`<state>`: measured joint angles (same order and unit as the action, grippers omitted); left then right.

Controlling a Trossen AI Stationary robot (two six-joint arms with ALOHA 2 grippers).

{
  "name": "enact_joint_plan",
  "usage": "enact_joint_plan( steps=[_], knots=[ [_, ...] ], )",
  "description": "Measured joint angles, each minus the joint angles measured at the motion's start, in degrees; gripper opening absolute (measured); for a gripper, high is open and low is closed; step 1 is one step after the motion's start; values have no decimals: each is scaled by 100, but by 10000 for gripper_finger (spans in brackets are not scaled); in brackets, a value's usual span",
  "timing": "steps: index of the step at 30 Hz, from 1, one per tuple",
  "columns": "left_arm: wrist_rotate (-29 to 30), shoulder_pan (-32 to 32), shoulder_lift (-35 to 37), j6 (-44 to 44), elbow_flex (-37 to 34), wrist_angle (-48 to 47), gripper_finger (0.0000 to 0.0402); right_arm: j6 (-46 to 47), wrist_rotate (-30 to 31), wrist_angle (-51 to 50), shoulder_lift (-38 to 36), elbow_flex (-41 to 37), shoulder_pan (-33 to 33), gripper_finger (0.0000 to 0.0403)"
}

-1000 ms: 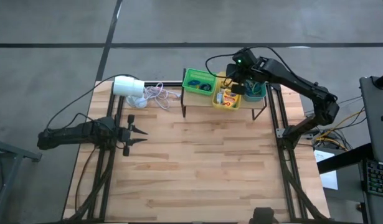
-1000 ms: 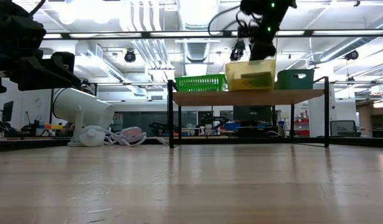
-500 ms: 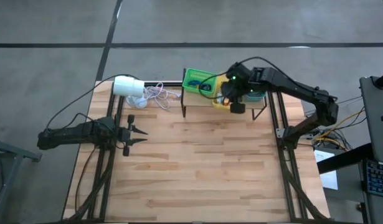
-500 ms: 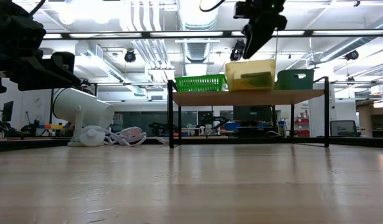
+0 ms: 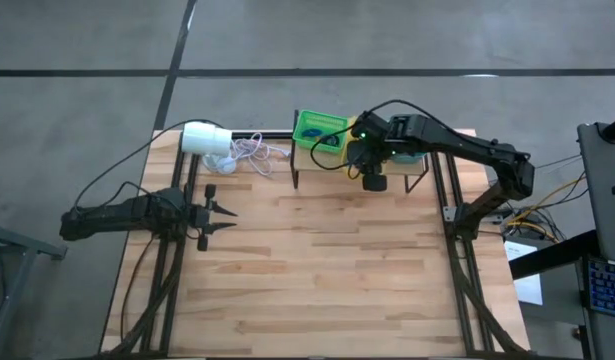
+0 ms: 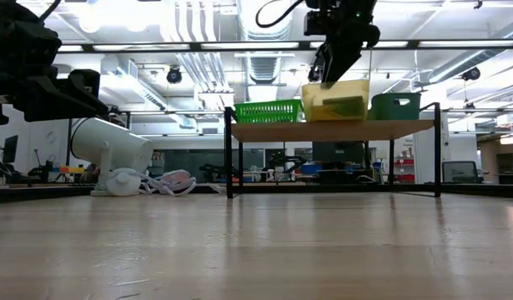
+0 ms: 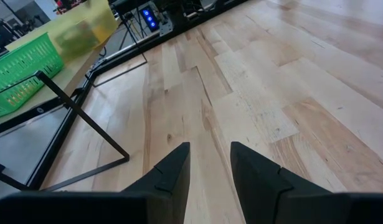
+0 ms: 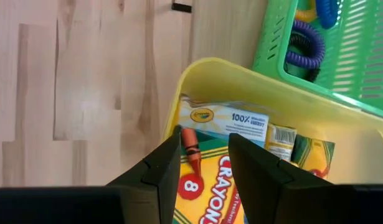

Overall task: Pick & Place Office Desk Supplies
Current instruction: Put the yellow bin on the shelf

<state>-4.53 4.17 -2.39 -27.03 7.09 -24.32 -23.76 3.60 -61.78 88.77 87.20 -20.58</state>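
Observation:
My right gripper (image 8: 203, 148) is open and points down into the yellow bin (image 8: 210, 70) on the raised shelf (image 6: 331, 129). Its fingers stand over the yellow-and-green crayon boxes (image 8: 241, 123) inside, with an orange crayon shape (image 8: 190, 144) between them. In the low view it hangs just above the bin's rim (image 6: 327, 75). Purple and blue rubber-band loops (image 8: 303, 46) lie in the green basket (image 5: 315, 128) next to the bin. My left gripper (image 5: 223, 212) waits open over the table's left side, touching nothing.
A teal bin (image 6: 395, 106) stands on the shelf to the right of the yellow one. A white cylinder (image 5: 205, 138) with a thin white cord (image 5: 249, 152) lies at the table's far left. The shelf's dark legs (image 6: 228, 158) stand on the wooden table (image 5: 337, 270).
My right gripper has moved from the far side of the yellow bin toward the table's near edge and slightly left. It has tipped on the way and now points down into the bin's near part. The bins have stayed where they were.

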Motion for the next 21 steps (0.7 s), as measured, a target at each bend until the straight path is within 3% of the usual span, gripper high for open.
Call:
enact_joint_plan(
  steps=[10, 21],
  knots=[
    [-1, 0, 0, 2, 0, -1, 118, 113, 15, 67, -176, 50, 11, 135],
    [0, 0, 1, 20, 0, -1, 118, 773, -983, 27, -390, 163, 22, 137]
  ],
)
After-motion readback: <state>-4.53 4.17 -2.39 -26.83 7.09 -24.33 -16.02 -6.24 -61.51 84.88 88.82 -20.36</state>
